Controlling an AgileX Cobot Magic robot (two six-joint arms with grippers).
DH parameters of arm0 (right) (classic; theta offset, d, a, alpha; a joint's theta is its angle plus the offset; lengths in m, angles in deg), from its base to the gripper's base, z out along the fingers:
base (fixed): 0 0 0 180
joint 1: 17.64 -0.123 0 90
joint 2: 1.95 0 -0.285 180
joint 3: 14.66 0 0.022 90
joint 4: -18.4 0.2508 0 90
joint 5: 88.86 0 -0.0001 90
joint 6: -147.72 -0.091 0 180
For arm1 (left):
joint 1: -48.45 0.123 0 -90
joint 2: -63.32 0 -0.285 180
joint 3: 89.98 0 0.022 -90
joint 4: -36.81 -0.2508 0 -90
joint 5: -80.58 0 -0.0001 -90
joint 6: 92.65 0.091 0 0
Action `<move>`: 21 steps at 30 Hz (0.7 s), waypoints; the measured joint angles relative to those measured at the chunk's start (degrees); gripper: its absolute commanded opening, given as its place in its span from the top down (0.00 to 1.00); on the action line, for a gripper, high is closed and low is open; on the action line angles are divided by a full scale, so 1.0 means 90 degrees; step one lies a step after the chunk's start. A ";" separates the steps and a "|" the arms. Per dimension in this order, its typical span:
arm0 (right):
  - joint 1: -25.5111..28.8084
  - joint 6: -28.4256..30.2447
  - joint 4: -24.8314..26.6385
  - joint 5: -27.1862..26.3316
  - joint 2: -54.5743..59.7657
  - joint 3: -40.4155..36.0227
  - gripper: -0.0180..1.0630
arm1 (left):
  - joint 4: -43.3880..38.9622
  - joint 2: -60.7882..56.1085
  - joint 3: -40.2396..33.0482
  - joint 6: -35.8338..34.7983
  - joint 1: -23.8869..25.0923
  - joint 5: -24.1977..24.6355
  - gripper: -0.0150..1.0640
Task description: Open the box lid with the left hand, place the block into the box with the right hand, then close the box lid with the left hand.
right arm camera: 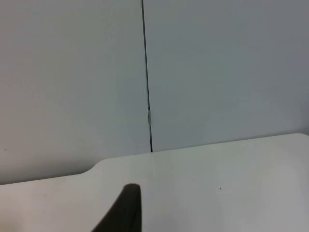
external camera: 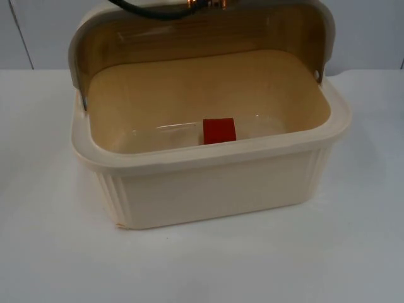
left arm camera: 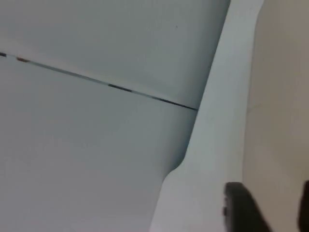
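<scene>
- Already the red block [external camera: 219, 130] lies inside the cream box [external camera: 214, 189], on its floor just behind the front wall, so I judge closing to be the step in hand.
- Its lid [external camera: 196, 41] stands raised at the back.
- Left gripper [left arm camera: 263, 208]: close beside a pale lid surface; whether it grips cannot be told.
- Right gripper [right arm camera: 123, 210] waits over bare table [right arm camera: 217, 183], well away from the box; grip unknowable.
- Next calls for swinging the lid down forward.
</scene>
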 measured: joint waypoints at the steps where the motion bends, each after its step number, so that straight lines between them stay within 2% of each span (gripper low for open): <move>1: 0.0000 0.0000 0.0000 0.0000 0.0000 0.0000 0.02 | 0.0065 0.0000 0.0000 0.0000 0.0000 0.0000 0.89; 2: 0.0000 0.0000 0.0000 0.0000 0.0000 0.0000 0.02 | 0.0110 0.0000 0.0000 0.0018 0.0000 0.0000 0.99; 8: 0.0000 0.0000 0.0035 0.0000 0.0000 0.0000 0.02 | 0.0414 0.0000 0.0000 0.0175 0.0000 0.0015 0.99; 15: 0.0000 0.0000 0.0045 0.0000 0.0000 0.0000 0.02 | 0.1116 0.0035 0.0000 0.0773 0.0000 0.0328 0.99; 21: 0.0000 0.0000 0.0045 0.0000 0.0000 0.0000 0.02 | 0.1219 0.0265 0.0011 0.0834 0.0000 0.0698 0.99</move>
